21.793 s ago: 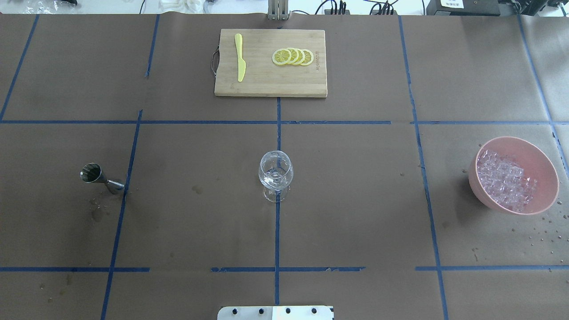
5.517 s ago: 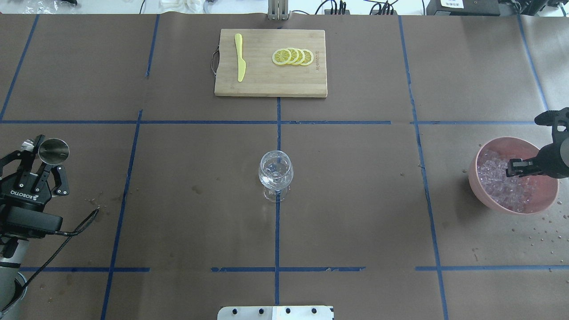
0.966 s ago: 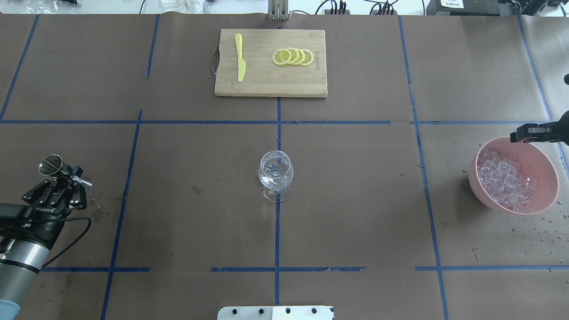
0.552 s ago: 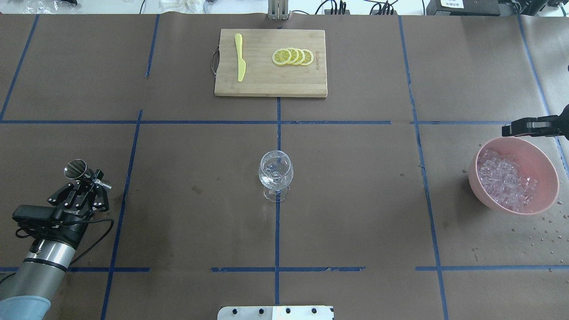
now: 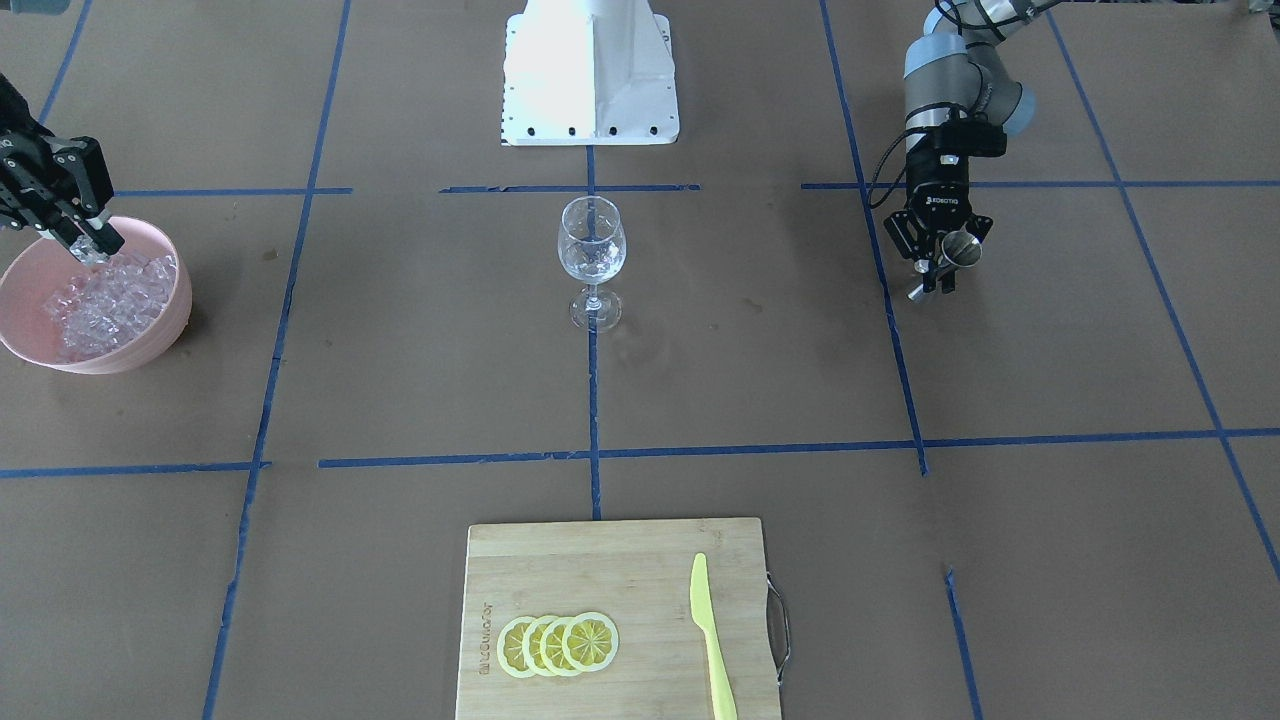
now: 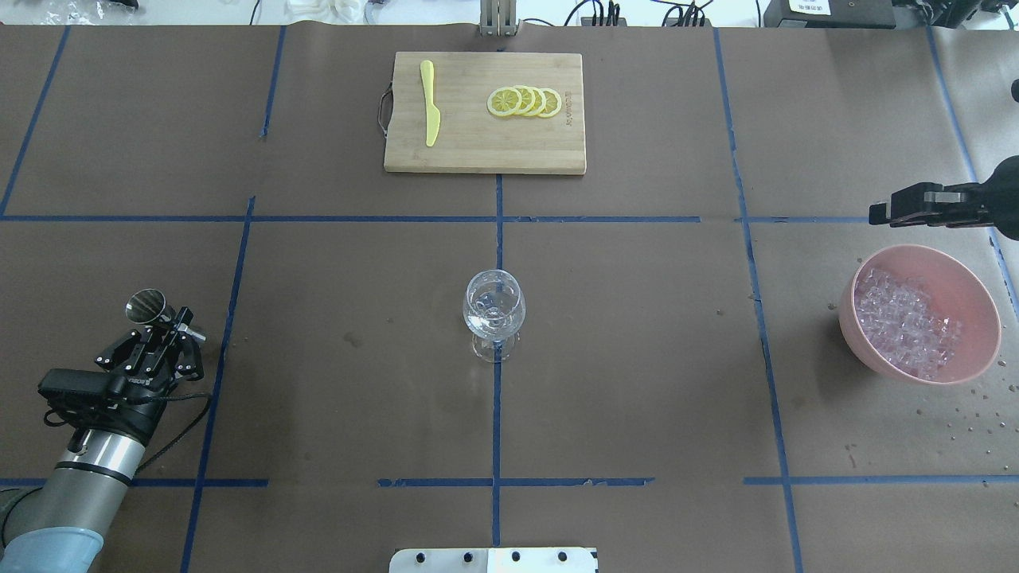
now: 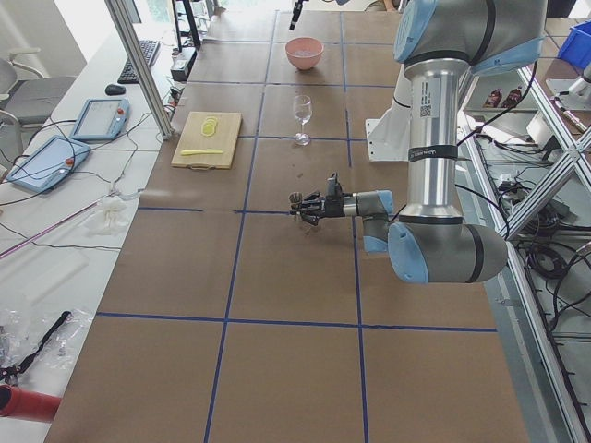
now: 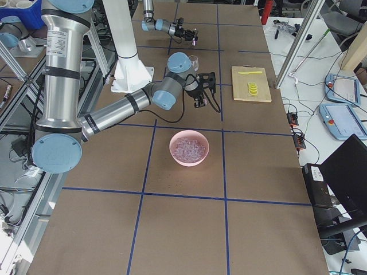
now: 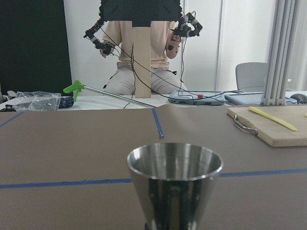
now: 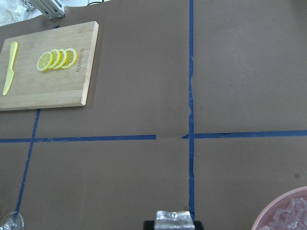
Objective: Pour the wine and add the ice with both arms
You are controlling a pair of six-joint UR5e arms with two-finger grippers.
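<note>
Ice cubes (image 6: 907,330) fill a pink bowl (image 6: 975,298) at the right of the overhead frame, while the right gripper (image 6: 877,213), just up and left of the bowl's rim, is pinched closed on one clear cube (image 10: 174,218), seen at the bottom edge of its wrist view. At lower left, the left gripper (image 6: 175,325), lettered ROBOTIQ in white, is clamped on the waist of a steel jigger (image 6: 146,305), held upright clear of the table (image 6: 637,358). A stemmed wine glass (image 6: 493,310) stands at centre on a blue tape line (image 6: 497,414). At top centre, a bamboo cutting board (image 6: 478,151) carries four lemon slices (image 6: 524,102) and a yellow knife (image 6: 430,102); its burned-in brand mark is too small to read
</note>
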